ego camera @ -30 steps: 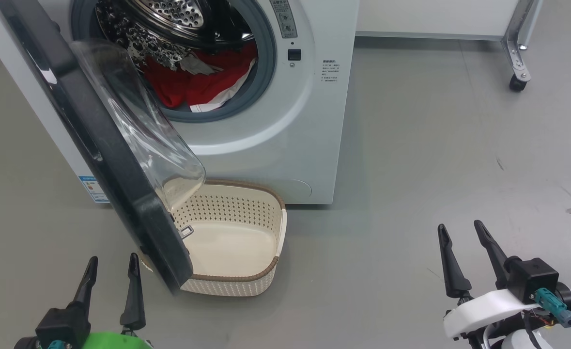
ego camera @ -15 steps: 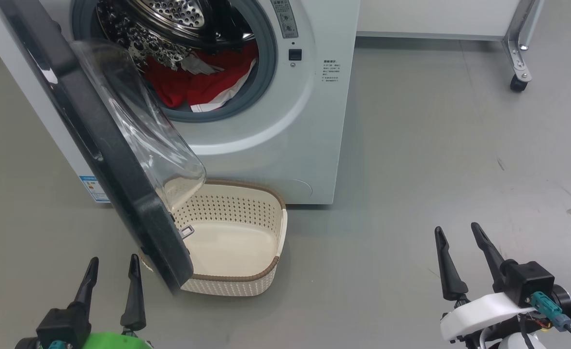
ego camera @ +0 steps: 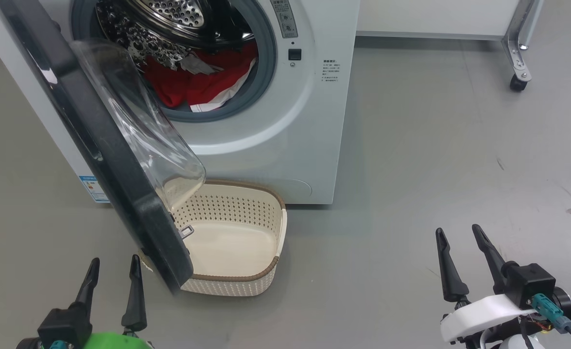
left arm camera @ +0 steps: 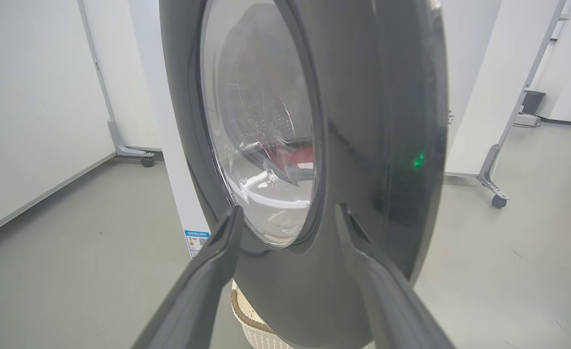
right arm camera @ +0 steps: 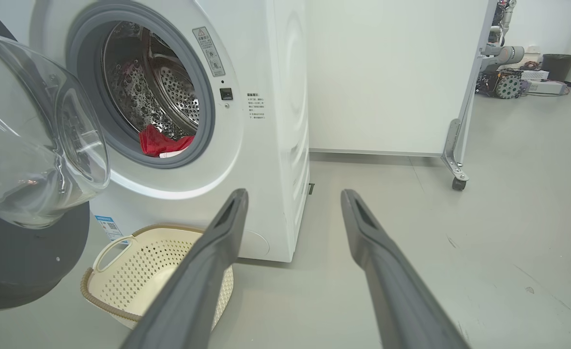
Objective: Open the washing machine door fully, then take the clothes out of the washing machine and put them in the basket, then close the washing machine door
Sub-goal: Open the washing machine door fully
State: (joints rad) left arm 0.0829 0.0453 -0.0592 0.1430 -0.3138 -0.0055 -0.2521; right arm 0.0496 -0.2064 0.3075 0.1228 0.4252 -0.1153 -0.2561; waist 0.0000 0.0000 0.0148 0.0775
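The door (ego camera: 91,140), stiff and heavy, stands part open over the basket's (ego camera: 280,228) left end; push its free lower edge, just beside the left gripper (ego camera: 115,261), spread and empty. The clothes (ego camera: 198,87), soft, light, perhaps tangled, lie at the drum's (ego camera: 169,19) front lip; the right gripper (ego camera: 458,230), likewise spread and empty, has bare floor (ego camera: 411,169) around.

Lighting is bright and white in both wrist views, but dimmer and greyer in the head view. Shadows are soft and faint: one on the floor (ego camera: 411,145) right of the washing machine (ego camera: 285,145), another around the basket (ego camera: 237,286). The floor carries a pale sheen. The glass of the washing machine door (ego camera: 94,145) shows streaked glare, and its black rim reflects a green light spot (left arm camera: 418,159). Both wrist views bow straight lines near the edges. The left gripper (left arm camera: 288,208) and right gripper (right arm camera: 293,191) look slightly soft close up.
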